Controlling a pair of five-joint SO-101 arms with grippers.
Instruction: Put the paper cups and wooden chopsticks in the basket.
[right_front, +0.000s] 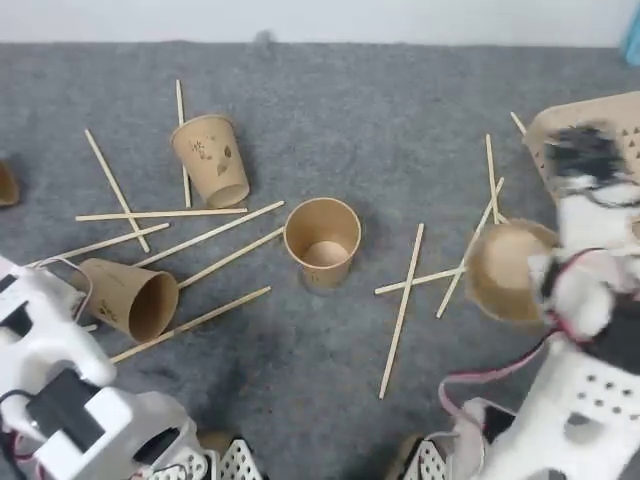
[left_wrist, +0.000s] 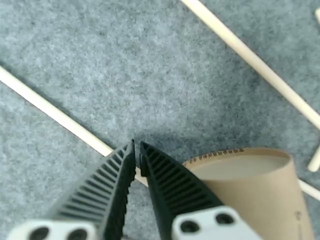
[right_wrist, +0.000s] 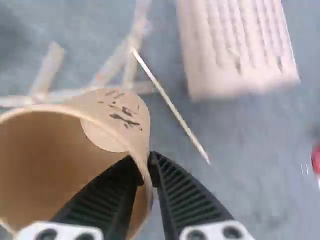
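Between the fingers of the right gripper (right_wrist: 145, 161) the rim of a paper cup (right_wrist: 60, 150) is pinched, one finger inside and one outside. Beyond the cup lie a thin chopstick (right_wrist: 170, 107) and, farther, the basket (right_wrist: 235, 45). The left gripper (left_wrist: 136, 146) points down at the grey cloth (left_wrist: 150, 75), fingers pressed together on nothing. A long chopstick (left_wrist: 55, 112) passes under its tips, and a second cup (left_wrist: 250, 185) lies on its side just beside it.

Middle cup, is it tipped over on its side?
No, the middle cup stands upright with its open mouth facing up.
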